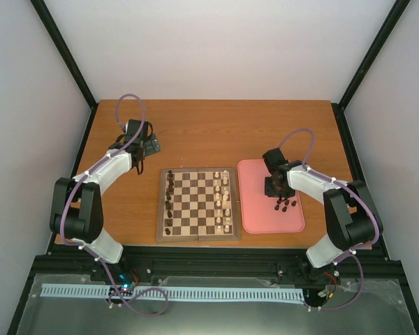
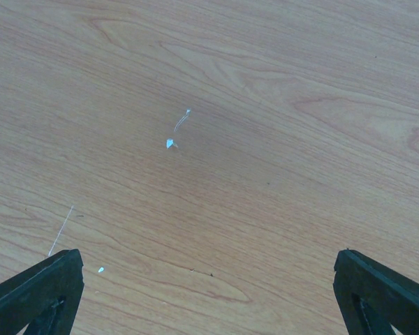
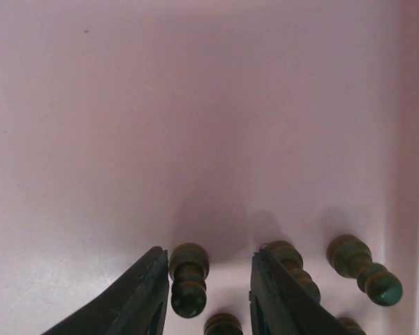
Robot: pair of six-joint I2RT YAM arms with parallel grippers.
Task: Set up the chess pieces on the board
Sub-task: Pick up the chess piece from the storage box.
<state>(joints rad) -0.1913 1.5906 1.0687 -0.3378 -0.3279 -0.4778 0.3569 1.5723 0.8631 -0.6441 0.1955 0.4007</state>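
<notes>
A handful of dark chess pieces (image 1: 285, 204) sits on the pink tray (image 1: 255, 213), toward its right half. In the right wrist view they seem to stand upright, though the angle makes that hard to confirm. One of them, a pawn (image 3: 188, 280), stands between the fingers of the right gripper (image 3: 208, 257). It is close against one finger, with a clear gap to the other. The claw is partly open and grips nothing; it hangs low over the tray.

More dark pieces stand along the leftmost file of the board (image 1: 195, 238), and the cream pieces (image 1: 223, 202) fill the right files. The tray lies just beside the board's right edge.

The left gripper (image 2: 208, 255) is beyond the board's far left corner, above the bare wood of the table (image 2: 265, 105). Its fingers are spread wide, with nothing between them.
</notes>
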